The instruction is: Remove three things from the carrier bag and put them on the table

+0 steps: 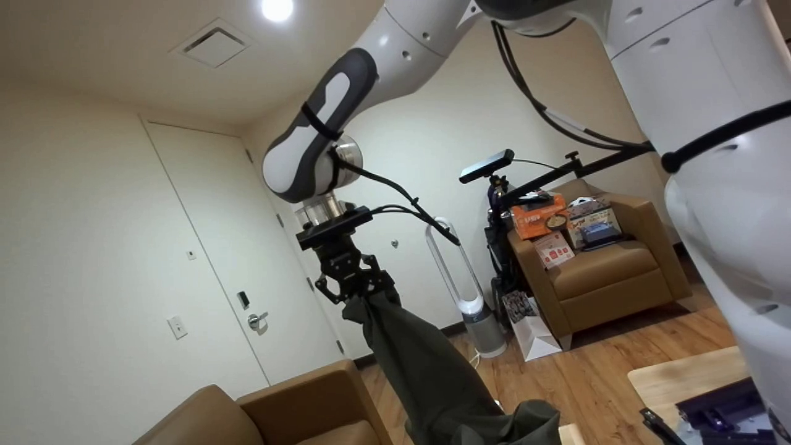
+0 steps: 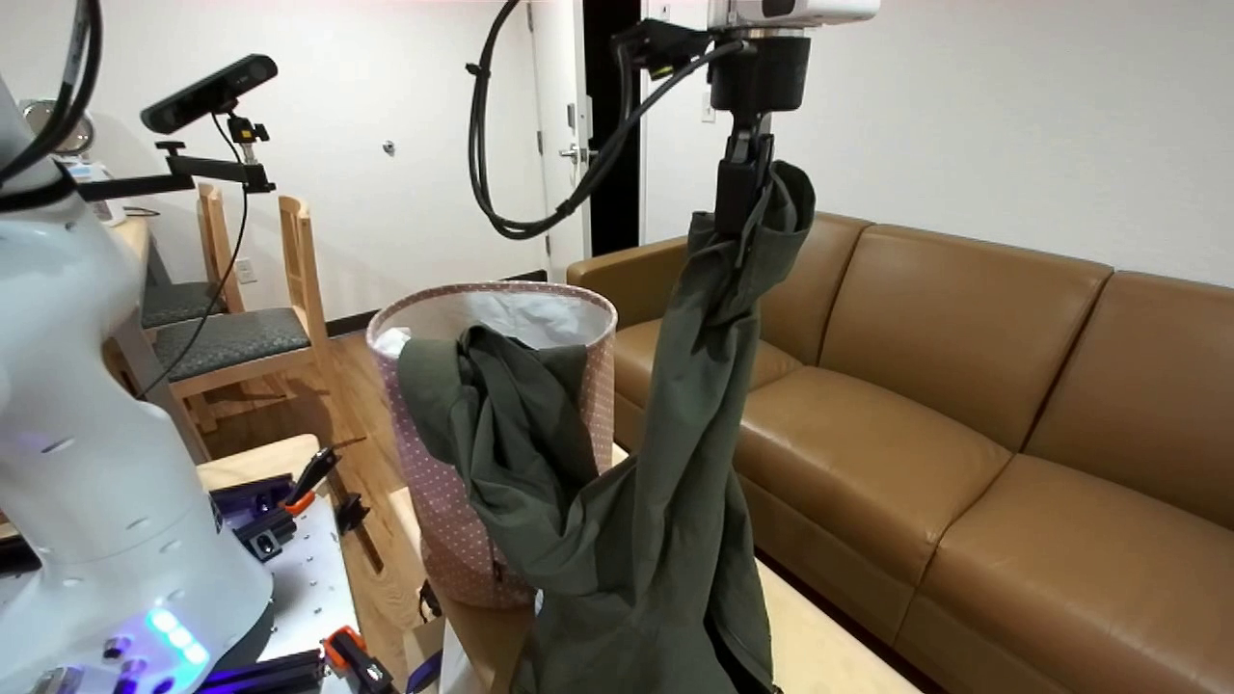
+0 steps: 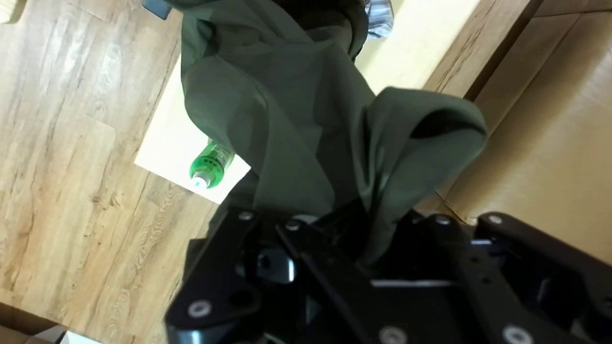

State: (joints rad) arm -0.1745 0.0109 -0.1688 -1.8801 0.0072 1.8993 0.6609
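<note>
Holds dark green garment [image 2: 665, 540] clamped in gripper [image 1: 369, 290], hanging below and not confirmed fully clear of polka-dot bag [image 2: 451, 535] lower to one side; shows green bottle [image 3: 213, 165] and plaid item [image 3: 380, 20] on table [image 3: 165, 148] beneath, presumably leaving only garment to set down.

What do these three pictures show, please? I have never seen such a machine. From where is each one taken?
The machine is a robot arm with a gripper, which grasps things. The exterior views are taken from two places outside the robot; the wrist view is taken from the arm's end, so the gripper shows at the bottom. The gripper is shut on a dark green garment, holding one end up, while another part hangs over the rim of a pink bag. In the wrist view, a green bottle is on the table.
</note>
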